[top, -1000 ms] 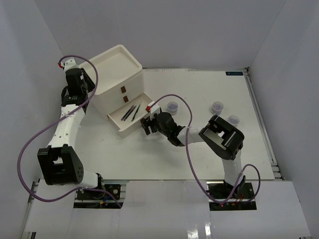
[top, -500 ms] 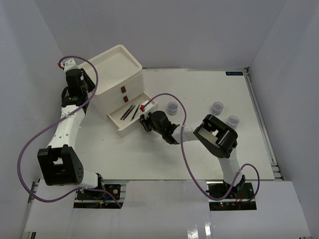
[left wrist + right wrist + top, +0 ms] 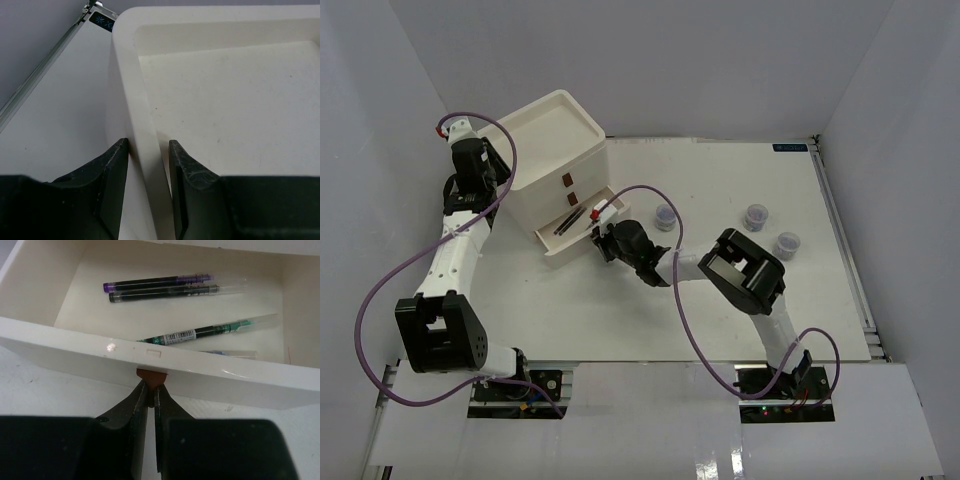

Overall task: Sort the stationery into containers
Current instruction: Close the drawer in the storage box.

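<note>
While unclear overhead, 4 pens [image 3: 207, 331] in drawer [image 3: 75, 352]

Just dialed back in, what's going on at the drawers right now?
The right claw is pinched shut on the brown handle of the bottom drawer, which stands partly open with several pens lying inside. The left claw grips the top rim of the drawer unit, apparently steadying it. Three clear jars sit out on the table.
</note>
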Robot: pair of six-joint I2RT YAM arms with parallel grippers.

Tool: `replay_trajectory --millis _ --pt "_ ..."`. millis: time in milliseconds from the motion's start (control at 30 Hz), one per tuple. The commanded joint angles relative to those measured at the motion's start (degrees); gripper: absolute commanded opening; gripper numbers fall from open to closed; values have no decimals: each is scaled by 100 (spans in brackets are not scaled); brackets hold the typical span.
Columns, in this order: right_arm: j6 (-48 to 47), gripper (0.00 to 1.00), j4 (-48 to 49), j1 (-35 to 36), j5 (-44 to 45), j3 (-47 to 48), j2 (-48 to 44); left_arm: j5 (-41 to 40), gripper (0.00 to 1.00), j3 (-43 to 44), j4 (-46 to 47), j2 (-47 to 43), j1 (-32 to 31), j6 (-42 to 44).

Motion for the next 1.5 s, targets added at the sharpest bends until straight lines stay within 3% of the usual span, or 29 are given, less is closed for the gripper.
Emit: replay_trajectory --millis 0,533,833,1100,1167,1300,1467 --pt "-306 11 683 8 113 517 152 828 0 -151 -380 40 -120 17" --pt "-633 19 763 -194 -353 2327 1365 1057 0 -107 -441 92 -103 8" --pt "-589 32 991 -255 -353 2750 1761 1320 0 -107 -433 119 -41 -44" --pt "-641 52 1246 -273 -317 2426 1569 1478 0 -90 -424 136 46 -88" --pt "-676 53 1386 -264 -300 1963 1228 1557 6 -90 -424 92 108 -115" --pt "-764 56 1711 -273 -89 731 375 1786 28 -98 -362 -30 327 -185" --pt "-835 67 1800 -282 192 -763 -1108 2067 44 15 -362 -232 504 -264"
